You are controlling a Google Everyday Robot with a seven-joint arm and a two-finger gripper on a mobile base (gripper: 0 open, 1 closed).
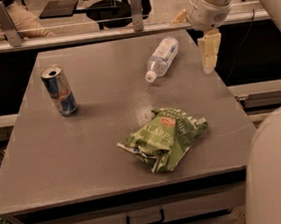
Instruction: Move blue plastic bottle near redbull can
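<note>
Lying on its side on the grey table (85, 160), the blue plastic bottle (162, 57) sits in the upper middle of the frame; its long axis runs diagonally, white cap toward the lower left, base toward the upper right; the redbull can (59, 91) stands upright well apart at the left; a green chip bag (164, 137) lies lower centre; the gripper (208, 53) hangs just right of the bottle, holding nothing, how wide it is set I cannot tell.
</note>
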